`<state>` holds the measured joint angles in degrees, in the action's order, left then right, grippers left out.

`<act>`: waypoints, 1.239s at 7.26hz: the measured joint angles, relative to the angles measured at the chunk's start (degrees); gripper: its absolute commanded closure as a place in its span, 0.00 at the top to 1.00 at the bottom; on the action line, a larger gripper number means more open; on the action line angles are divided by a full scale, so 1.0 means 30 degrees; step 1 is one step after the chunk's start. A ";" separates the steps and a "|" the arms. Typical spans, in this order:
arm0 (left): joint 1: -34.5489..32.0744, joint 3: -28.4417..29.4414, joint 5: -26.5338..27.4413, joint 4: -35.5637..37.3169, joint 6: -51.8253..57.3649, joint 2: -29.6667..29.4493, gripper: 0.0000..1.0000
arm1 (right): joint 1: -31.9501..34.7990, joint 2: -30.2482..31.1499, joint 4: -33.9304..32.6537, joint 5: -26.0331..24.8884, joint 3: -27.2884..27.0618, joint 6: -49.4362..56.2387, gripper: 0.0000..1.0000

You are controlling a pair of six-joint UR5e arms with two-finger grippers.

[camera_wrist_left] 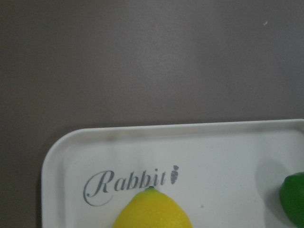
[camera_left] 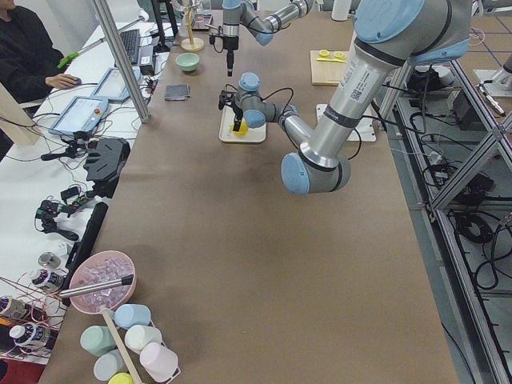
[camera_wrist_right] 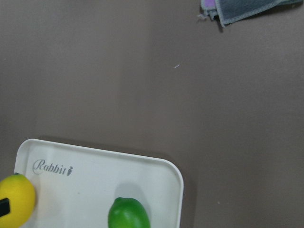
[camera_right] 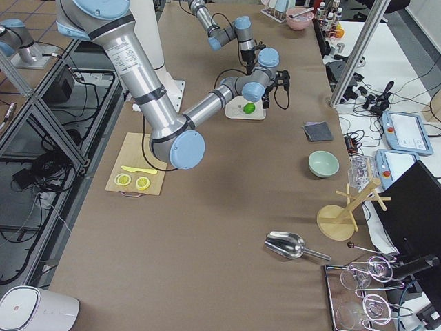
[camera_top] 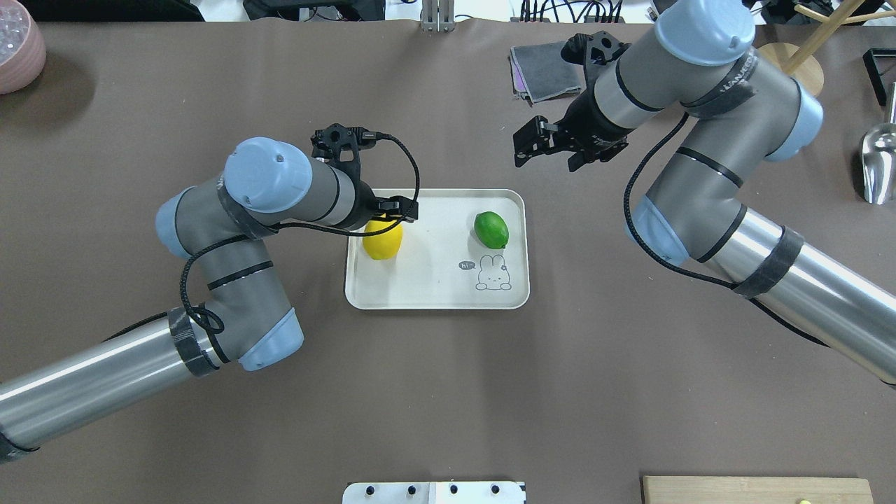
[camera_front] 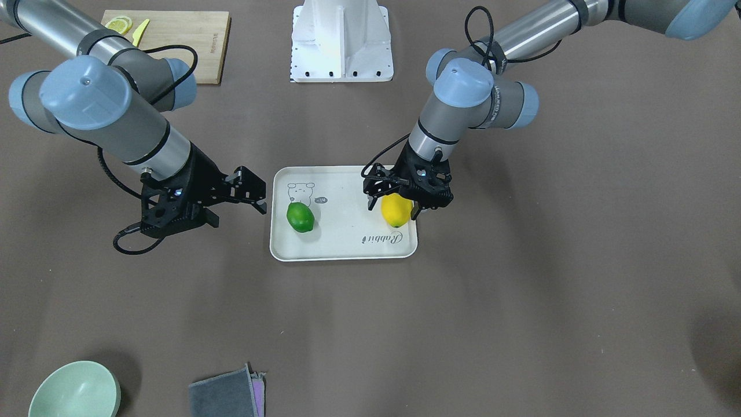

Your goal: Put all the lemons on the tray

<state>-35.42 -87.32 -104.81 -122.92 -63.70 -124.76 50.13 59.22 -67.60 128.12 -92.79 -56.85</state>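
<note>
The off-white tray (camera_front: 347, 246) with the rabbit drawing lies mid-table, also in the overhead view (camera_top: 434, 290). The green lemon (camera_front: 300, 217) lies on it by the drawing, free of both grippers. The yellow lemon (camera_front: 396, 211) rests on the tray's other end, also in the overhead view (camera_top: 383, 241). My left gripper (camera_front: 393, 207) stands over the yellow lemon, a finger on each side, and looks open with a small gap at one finger. My right gripper (camera_front: 262, 196) is open and empty, just off the tray's edge near the green lemon.
A wooden cutting board (camera_front: 185, 46) with lemon slices lies by the robot's base mount (camera_front: 341, 40). A pale green bowl (camera_front: 75, 391) and a grey cloth (camera_front: 228, 394) lie at the operators' edge. A pink bowl (camera_top: 17, 45) and a metal scoop (camera_top: 878, 164) sit near the table's ends.
</note>
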 measured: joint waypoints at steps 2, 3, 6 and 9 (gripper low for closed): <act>-0.1060 -0.1421 -0.0768 0.0270 0.2140 0.1206 0.98 | 0.0927 0.1832 0.0034 0.0400 -0.1286 0.3044 1.00; -0.1698 -0.2453 -0.1315 0.0372 0.3071 0.2232 0.98 | 0.1729 0.2799 0.0043 0.1056 -0.1743 0.4339 1.00; -0.4911 -0.5462 -0.3860 0.0164 0.6458 0.7026 0.98 | 0.4444 0.5674 -0.0019 0.2159 -0.1898 0.7558 1.00; -0.8762 -0.5517 -0.5939 -0.1199 0.9764 1.1397 0.98 | 0.7146 0.7764 -0.0216 0.2400 -0.1259 1.2088 1.00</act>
<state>-61.71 -103.87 -122.63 -126.52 -34.41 -90.57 71.56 82.51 -68.24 135.32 -96.57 -20.59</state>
